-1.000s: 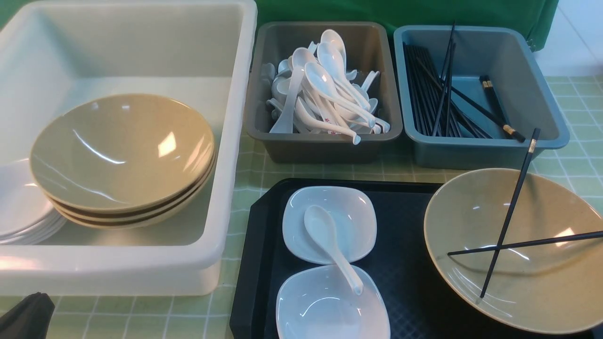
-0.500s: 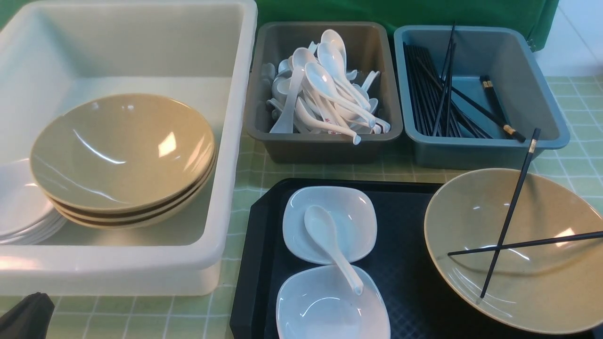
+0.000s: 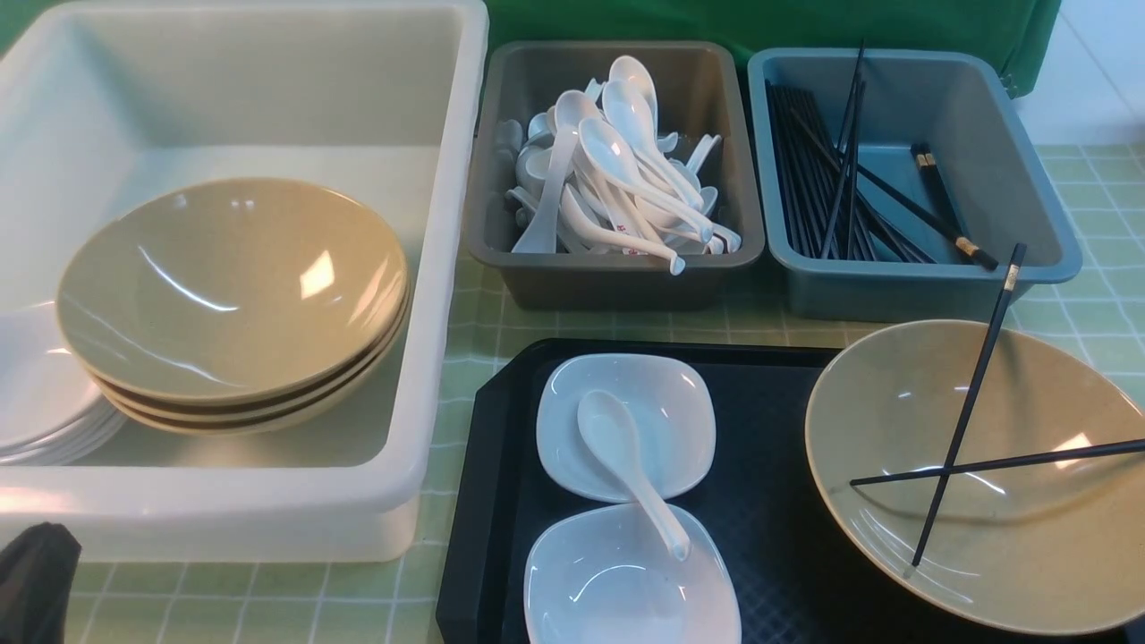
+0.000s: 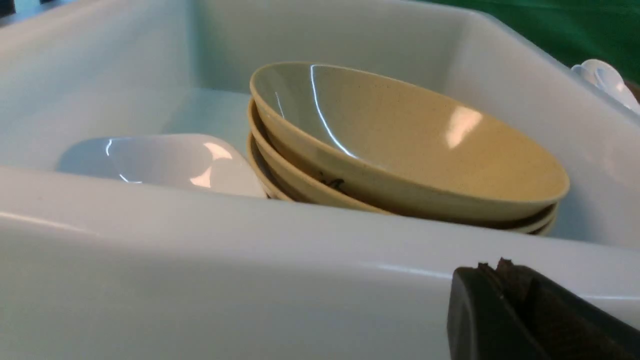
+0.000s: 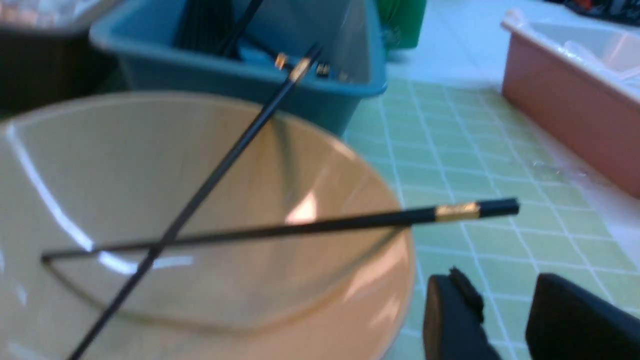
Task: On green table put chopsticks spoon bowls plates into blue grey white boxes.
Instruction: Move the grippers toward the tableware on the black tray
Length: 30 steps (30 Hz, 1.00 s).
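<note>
A tan bowl (image 3: 984, 474) sits at the right end of the black tray (image 3: 778, 555), with two black chopsticks (image 3: 971, 411) crossed in it. Two white square plates (image 3: 626, 425) lie on the tray, a white spoon (image 3: 626, 465) across them. The white box (image 3: 268, 89) holds stacked tan bowls (image 3: 233, 286) and white plates (image 3: 45, 394). The grey box (image 3: 617, 268) holds spoons, the blue box (image 3: 912, 286) holds chopsticks. My left gripper (image 4: 495, 270) is shut and empty, just outside the white box's near wall. My right gripper (image 5: 500, 290) is open, beside the bowl's rim, below one chopstick's gold-banded end (image 5: 457, 211).
A pinkish-brown tub (image 5: 570, 90) stands to the right of the green checked tablecloth (image 3: 1082, 304). A green backdrop (image 3: 760, 22) hangs behind the boxes. The left gripper shows as a dark shape at the front view's lower left corner (image 3: 36, 581).
The left gripper has shifted slightly left and up at the front view's lower left corner. The right gripper has also moved slightly up. Nothing else has moved.
</note>
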Each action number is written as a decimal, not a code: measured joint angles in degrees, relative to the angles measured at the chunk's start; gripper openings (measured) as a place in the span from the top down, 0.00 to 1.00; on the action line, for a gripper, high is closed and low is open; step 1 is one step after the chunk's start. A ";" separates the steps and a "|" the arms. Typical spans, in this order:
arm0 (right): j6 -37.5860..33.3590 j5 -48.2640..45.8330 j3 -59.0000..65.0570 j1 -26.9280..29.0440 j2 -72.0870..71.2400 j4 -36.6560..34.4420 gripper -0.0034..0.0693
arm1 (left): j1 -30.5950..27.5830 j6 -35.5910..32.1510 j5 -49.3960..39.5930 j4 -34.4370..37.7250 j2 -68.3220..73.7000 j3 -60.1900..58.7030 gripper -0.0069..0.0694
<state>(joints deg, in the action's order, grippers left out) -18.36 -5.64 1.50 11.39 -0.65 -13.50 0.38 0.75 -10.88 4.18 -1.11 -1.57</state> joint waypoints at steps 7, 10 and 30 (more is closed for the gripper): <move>5.79 2.95 0.06 0.00 0.00 0.00 0.63 | 0.00 0.14 2.66 0.00 0.00 0.00 0.91; 9.62 3.20 0.06 0.00 0.00 0.00 0.63 | 0.00 0.14 2.66 0.00 0.00 0.00 0.91; 29.21 18.04 -3.68 0.00 0.13 -0.39 0.63 | 0.00 19.51 31.86 14.64 0.00 2.85 0.91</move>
<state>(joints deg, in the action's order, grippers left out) 10.86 12.41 -2.18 11.39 -0.52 -13.89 0.38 20.26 20.98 18.81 -1.11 1.28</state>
